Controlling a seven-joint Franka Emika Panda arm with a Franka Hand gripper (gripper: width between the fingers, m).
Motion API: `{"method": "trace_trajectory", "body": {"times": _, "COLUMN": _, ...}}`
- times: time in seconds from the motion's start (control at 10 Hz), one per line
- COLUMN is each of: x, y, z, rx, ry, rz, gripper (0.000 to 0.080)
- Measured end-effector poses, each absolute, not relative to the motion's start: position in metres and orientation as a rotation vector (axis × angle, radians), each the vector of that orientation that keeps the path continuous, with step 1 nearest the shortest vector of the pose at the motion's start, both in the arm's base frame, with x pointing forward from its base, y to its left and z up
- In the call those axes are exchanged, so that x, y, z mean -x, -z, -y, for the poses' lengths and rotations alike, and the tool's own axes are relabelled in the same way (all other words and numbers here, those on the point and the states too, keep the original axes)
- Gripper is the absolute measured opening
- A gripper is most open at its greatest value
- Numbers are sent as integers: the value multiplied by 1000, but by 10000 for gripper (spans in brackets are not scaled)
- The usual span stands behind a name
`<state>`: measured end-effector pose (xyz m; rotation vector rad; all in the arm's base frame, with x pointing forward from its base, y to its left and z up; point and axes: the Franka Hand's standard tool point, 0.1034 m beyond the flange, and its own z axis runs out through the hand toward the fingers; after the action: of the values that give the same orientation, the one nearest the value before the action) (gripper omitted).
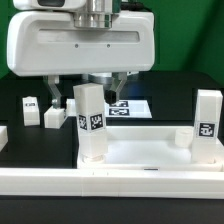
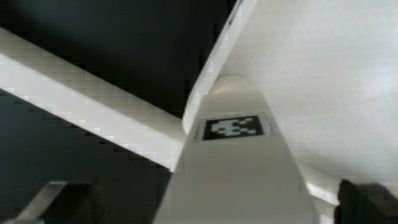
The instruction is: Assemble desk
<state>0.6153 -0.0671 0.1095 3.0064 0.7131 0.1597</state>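
Observation:
The white tray-like tabletop (image 1: 150, 152) lies in the foreground. One white leg (image 1: 91, 122) with a tag stands upright at its corner on the exterior view's left. A second leg (image 1: 208, 125) stands at the corner on the exterior view's right. Two more legs (image 1: 31, 108) (image 1: 54, 116) lie loose on the black table at the left. My gripper (image 1: 88, 88) hangs just above and behind the left leg, open, a finger on each side. In the wrist view that leg (image 2: 231, 150) sits between my fingers (image 2: 365, 198) with gaps on both sides, next to the tabletop (image 2: 338, 90).
The marker board (image 1: 128, 108) lies behind the tabletop. A long white border rail (image 1: 110, 186) runs along the front and shows as a diagonal band in the wrist view (image 2: 89, 90). Another rail piece (image 1: 3, 135) sits at the far left edge.

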Motion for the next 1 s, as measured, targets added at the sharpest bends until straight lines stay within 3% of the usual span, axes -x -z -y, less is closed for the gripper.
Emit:
{"method": "trace_trajectory", "body": {"times": 0.2, "x": -615, "y": -109, "z": 67, "rx": -3007, "ry": -159, "rz": -713, "gripper": 649}}
{"method": "trace_trajectory", "body": {"times": 0.4, "x": -615, "y": -108, "z": 67, "rx": -3007, "ry": -156, "rz": -713, "gripper": 375}}
{"method": "trace_trajectory", "body": {"times": 0.5, "x": -615, "y": -108, "z": 67, "rx": -3009, "ry": -155, "rz": -710, "gripper": 375}}
{"method": "trace_trajectory", "body": {"times": 0.6, "x": -615, "y": -107, "z": 67, "rx": -3014, "ry": -155, "rz": -689, "gripper": 293}}
{"method": "trace_trajectory", "body": {"times": 1.0, "x": -615, "y": -107, "z": 66, "rx": -3082, "ry": -164, "rz": -396, "gripper": 293}}
